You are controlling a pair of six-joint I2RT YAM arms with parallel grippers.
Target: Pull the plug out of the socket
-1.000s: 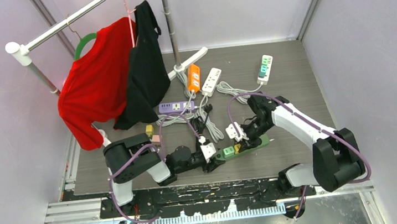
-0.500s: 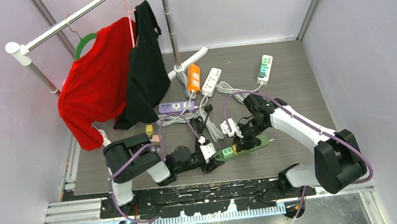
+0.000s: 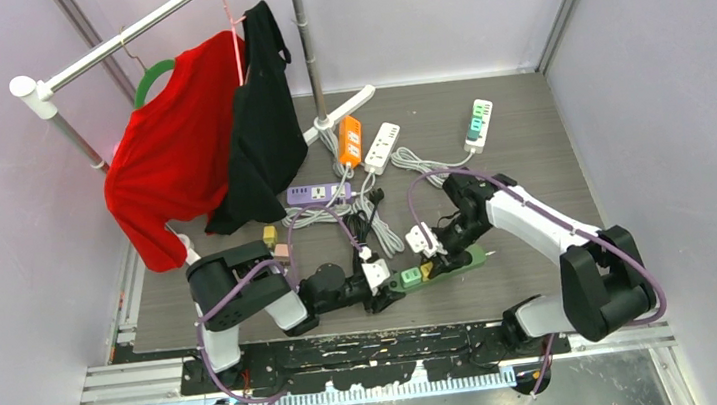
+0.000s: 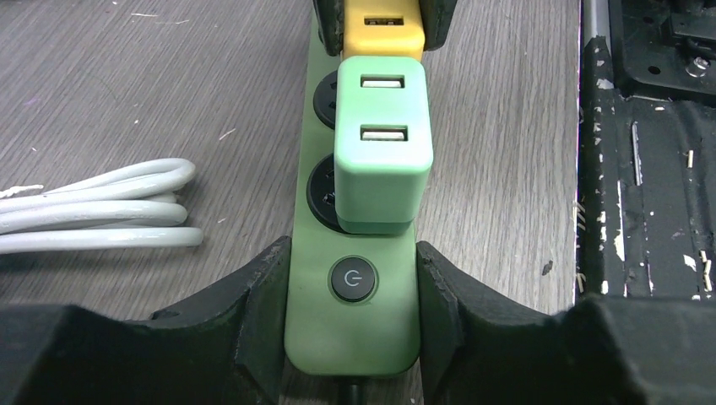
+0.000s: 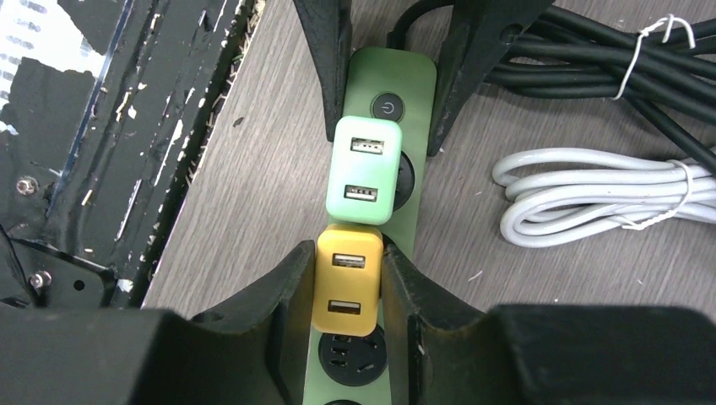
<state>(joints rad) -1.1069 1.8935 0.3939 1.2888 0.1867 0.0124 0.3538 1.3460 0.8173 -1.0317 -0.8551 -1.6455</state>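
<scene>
A green power strip (image 3: pixel 446 263) lies on the table near the front, and it also shows in the left wrist view (image 4: pixel 352 329) and the right wrist view (image 5: pixel 418 93). A light green plug (image 4: pixel 380 148) (image 5: pixel 363 169) and a yellow plug (image 5: pixel 346 295) (image 3: pixel 428 269) sit side by side on it. My left gripper (image 4: pixel 352 287) (image 3: pixel 385 284) is shut on the strip's switch end. My right gripper (image 5: pixel 348 261) (image 3: pixel 437 247) is closed on the yellow plug's sides. I cannot tell whether the yellow plug is still seated.
A white cable coil (image 5: pixel 591 194) and a black cable bundle (image 5: pixel 608 67) lie beside the strip. Orange (image 3: pixel 350 140), white (image 3: pixel 382 147), white-green (image 3: pixel 478 121) and purple (image 3: pixel 316 194) strips lie further back. A clothes rack with red (image 3: pixel 178 151) and black garments stands back left.
My right gripper has stayed over the yellow plug. My left arm has not moved.
</scene>
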